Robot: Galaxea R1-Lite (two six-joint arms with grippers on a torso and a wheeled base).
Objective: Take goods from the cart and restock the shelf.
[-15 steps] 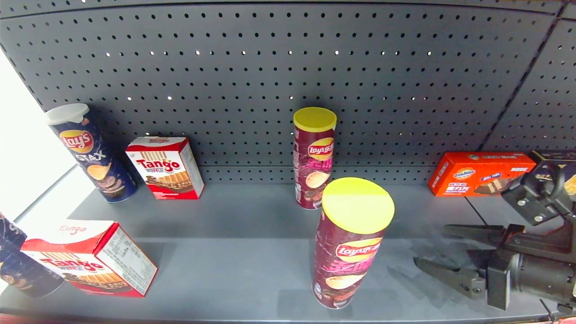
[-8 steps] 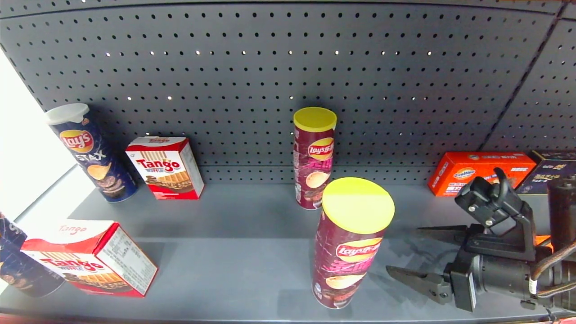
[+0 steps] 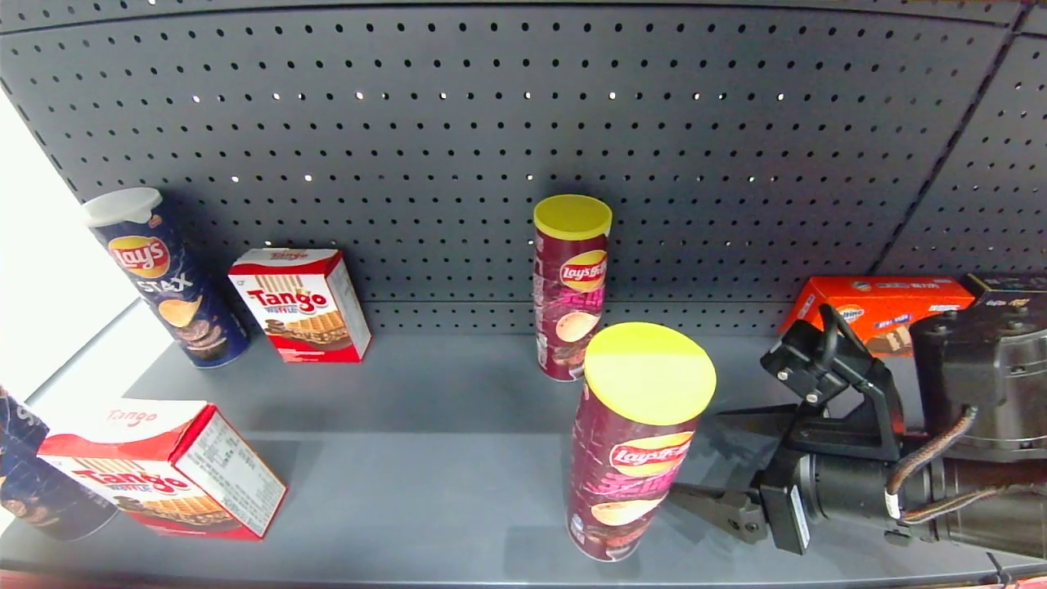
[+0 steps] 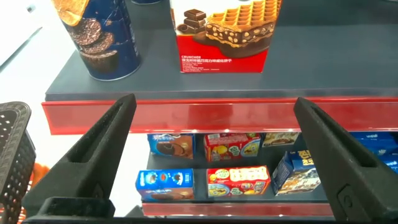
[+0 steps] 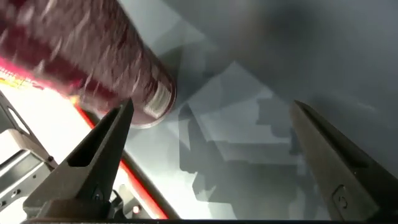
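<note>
Two maroon chip cans with yellow lids stand on the grey shelf [image 3: 425,458]: one at the front [image 3: 638,442], one at the back [image 3: 572,286]. My right gripper [image 3: 699,454] lies low over the shelf just right of the front can, open, with one fingertip close to the can's base. In the right wrist view the front can [image 5: 93,62] sits just beyond the open right gripper [image 5: 210,109], not between the fingers. My left gripper [image 4: 214,102] is open and holds nothing, in front of the shelf's red front edge [image 4: 211,115].
A blue chip can [image 3: 164,274] and a Tango box [image 3: 303,307] stand at the back left, another Tango box [image 3: 164,470] at the front left. An orange box [image 3: 883,307] lies at the back right. Lower shelves hold small packs [image 4: 236,180]; a black basket [image 4: 12,155] is beside them.
My right gripper has slid left along the shelf toward the front maroon can, staying open. Cans and boxes have not moved.
</note>
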